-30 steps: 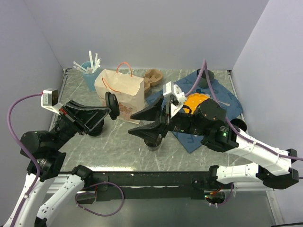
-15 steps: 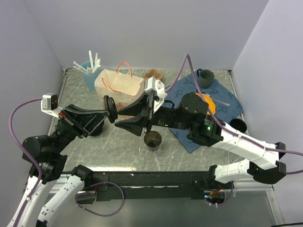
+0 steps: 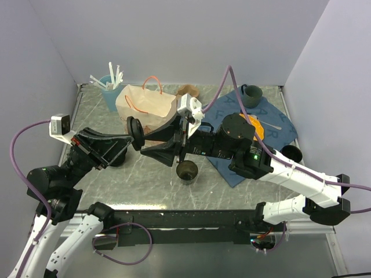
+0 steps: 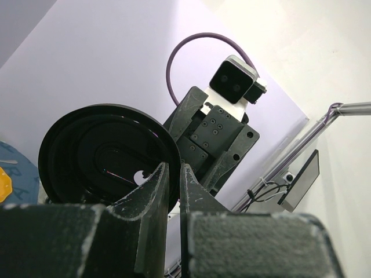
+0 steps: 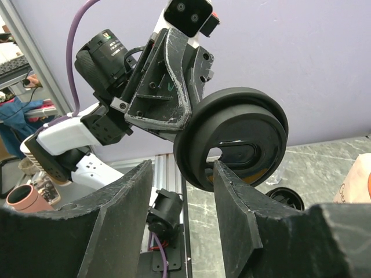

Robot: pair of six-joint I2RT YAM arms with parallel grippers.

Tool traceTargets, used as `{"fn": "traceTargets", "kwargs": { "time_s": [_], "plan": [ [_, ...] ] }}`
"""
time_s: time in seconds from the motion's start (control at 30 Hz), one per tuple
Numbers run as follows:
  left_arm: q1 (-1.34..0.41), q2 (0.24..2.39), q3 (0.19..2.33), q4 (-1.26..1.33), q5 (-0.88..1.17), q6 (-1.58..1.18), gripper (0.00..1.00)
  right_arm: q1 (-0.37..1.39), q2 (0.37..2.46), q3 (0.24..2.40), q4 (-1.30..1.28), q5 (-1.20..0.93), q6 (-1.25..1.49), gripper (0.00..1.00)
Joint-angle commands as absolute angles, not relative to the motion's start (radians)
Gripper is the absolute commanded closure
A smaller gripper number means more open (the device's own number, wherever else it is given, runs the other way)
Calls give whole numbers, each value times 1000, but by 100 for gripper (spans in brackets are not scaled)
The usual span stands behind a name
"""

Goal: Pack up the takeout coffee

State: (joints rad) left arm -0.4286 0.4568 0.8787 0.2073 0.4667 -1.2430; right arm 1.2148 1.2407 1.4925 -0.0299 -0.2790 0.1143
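Black and ribbed, the takeout coffee (image 3: 186,171) stands uncovered on the marble worktop (image 3: 145,179), just in front of the paper bag (image 3: 148,110). Above it, the left pincer (image 4: 174,185) is clamped on the rim of a black lid (image 4: 107,153) and holds it on edge in the air. The right pincer (image 5: 181,174) faces the lid with its jaws spread apart, gripping nothing. Whether its fingers touch the lid cannot be told.
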Motion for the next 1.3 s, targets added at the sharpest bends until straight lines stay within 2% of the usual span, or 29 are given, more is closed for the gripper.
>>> {"fn": "traceTargets", "kwargs": {
  "time_s": [0.0,0.13,0.33,0.43,0.47,0.53,0.57,0.67,0.73,0.8,0.83,0.87,0.97,1.07,1.27],
  "plan": [
    [-425,474,897,261,489,-1256,98,1212,1239,1539,9,-276,118,48],
    [-426,469,881,267,477,-1267,98,1212,1247,1548,6,-287,124,50],
    [-425,471,877,275,480,-1262,98,1209,1259,1571,5,-287,121,59],
    [-426,476,871,281,485,-1267,99,1206,1267,1585,5,-296,124,69],
    [-426,476,870,284,486,-1269,99,1206,1270,1594,-18,-298,126,78],
    [-425,477,868,285,488,-1270,99,1207,1273,1603,-29,-299,129,86],
    [-426,476,868,282,486,-1269,98,1206,1273,1603,-32,-310,130,92],
    [-426,465,862,273,482,-1266,96,1204,1264,1586,-22,-321,146,100],
    [-425,453,854,270,474,-1267,94,1201,1255,1575,-15,-322,152,100],
    [-425,446,853,246,463,-1267,82,1201,1250,1568,-17,-325,158,100],
    [-425,440,857,224,445,-1269,73,1200,1249,1566,-18,-322,160,100],
    [-425,440,862,181,439,-1267,56,1197,1246,1562,-21,-318,163,100],
    [-426,442,894,129,440,-1224,38,1187,1227,1545,-44,-285,173,100],
    [-426,454,925,77,446,-1186,28,1158,1195,1519,-93,-250,207,100],
    [-426,474,948,-67,423,-1178,18,1097,1068,1414,-248,-203,227,100]
  ]
}}
